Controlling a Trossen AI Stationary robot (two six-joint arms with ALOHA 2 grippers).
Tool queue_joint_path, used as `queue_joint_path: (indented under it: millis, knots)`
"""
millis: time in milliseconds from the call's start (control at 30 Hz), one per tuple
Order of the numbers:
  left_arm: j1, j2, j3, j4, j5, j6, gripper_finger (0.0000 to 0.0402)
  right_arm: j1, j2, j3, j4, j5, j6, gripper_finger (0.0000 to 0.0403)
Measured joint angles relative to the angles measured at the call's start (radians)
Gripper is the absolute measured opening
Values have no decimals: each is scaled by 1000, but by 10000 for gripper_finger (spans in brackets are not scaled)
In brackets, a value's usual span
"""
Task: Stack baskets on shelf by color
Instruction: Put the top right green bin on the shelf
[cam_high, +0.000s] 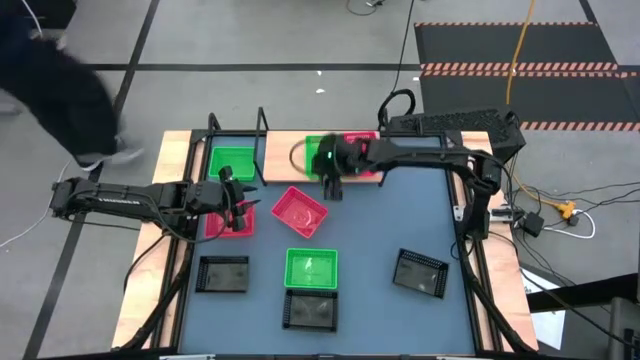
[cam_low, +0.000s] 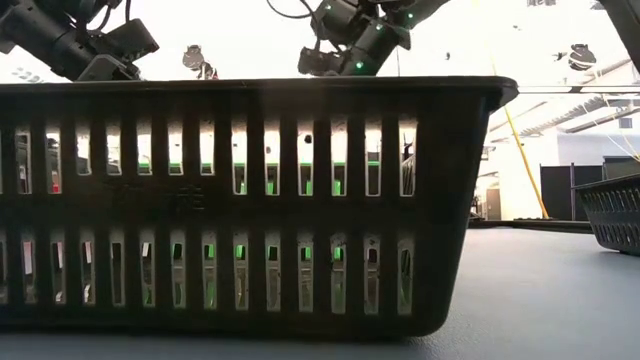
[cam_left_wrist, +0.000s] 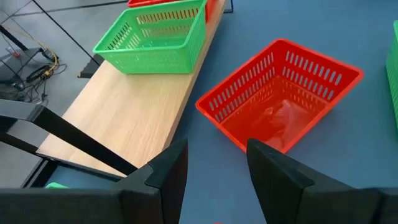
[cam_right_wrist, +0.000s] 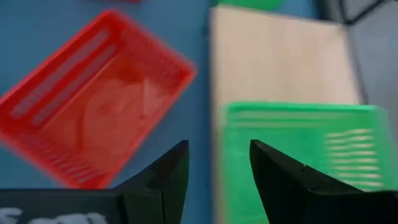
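Note:
The wooden shelf (cam_high: 280, 158) lies along the table's far edge. It bears a green basket (cam_high: 316, 150) in its middle and a pink basket (cam_high: 362, 148) at its right; a second green basket stands on the table to its left. My right gripper (cam_right_wrist: 217, 149) hangs open over the shelf's near edge, beside the middle green basket (cam_right_wrist: 298, 155), touching nothing. A loose pink basket (cam_high: 300, 212) rests on the table. My left gripper (cam_left_wrist: 216, 146) is open at the table's left, above another pink basket (cam_high: 215, 222), with nothing between its fingers.
On the near half of the table stand a green basket (cam_high: 311, 268) and three black baskets (cam_high: 222, 273), (cam_high: 310, 312), (cam_high: 420, 272). One black basket (cam_low: 250, 200) fills the low view. Black wire uprights (cam_high: 262, 125) rise from the shelf. A person (cam_high: 60, 80) moves beyond the table's far left corner.

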Motion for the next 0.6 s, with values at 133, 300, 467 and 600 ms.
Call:
queue_joint_path:
  millis: [133,300,467,600]
  knots:
    - [0,0,0,-2,0,-7,168,41,0,-73,36,62,8,165]
    - [0,0,0,7,0,-17,168,32,-1,-101,71,194,-38,165]
    - [0,0,0,15,0,-45,168,-10,0,-103,74,101,-82,164]
    - [0,0,0,15,0,-49,168,-34,-1,-103,72,87,-76,147]
